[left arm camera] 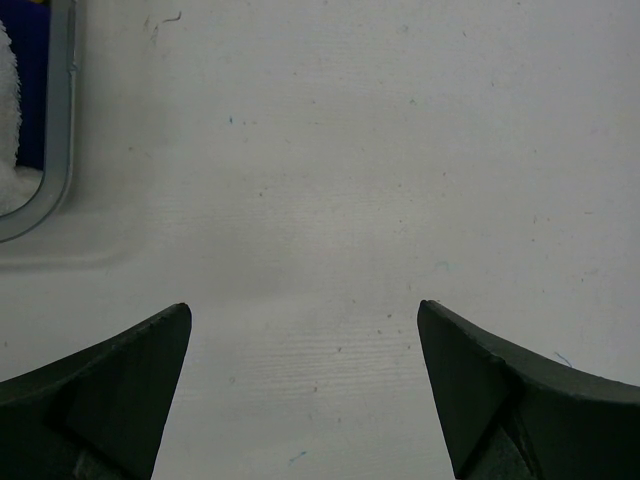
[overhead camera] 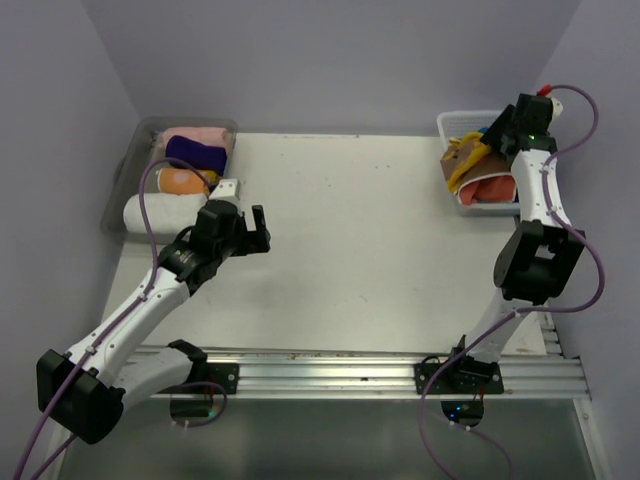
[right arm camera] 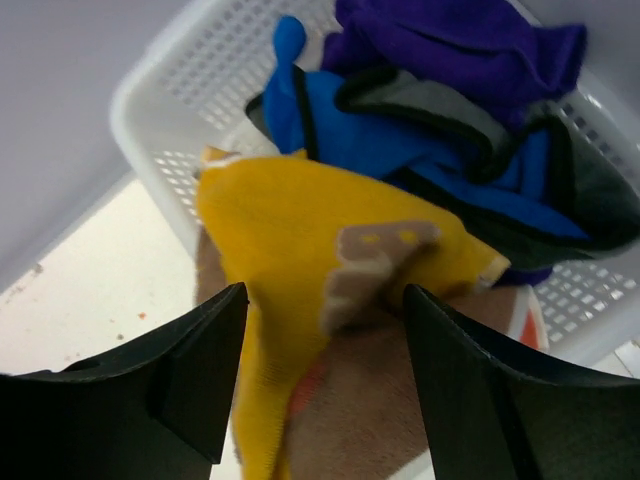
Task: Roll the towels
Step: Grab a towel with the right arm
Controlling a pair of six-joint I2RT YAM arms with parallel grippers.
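Perhaps four rolled towels (overhead camera: 195,152), one bin (overhead camera: 114,195)

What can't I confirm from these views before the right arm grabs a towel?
Right wrist view: whether the right gripper touches the yellow towel; its fingers hide the cloth below.
Top view: the basket contents, partly covered by the right arm.
Left wrist view: the bin is cut off by the left edge; a white towel sliver and a dark blue cloth show.
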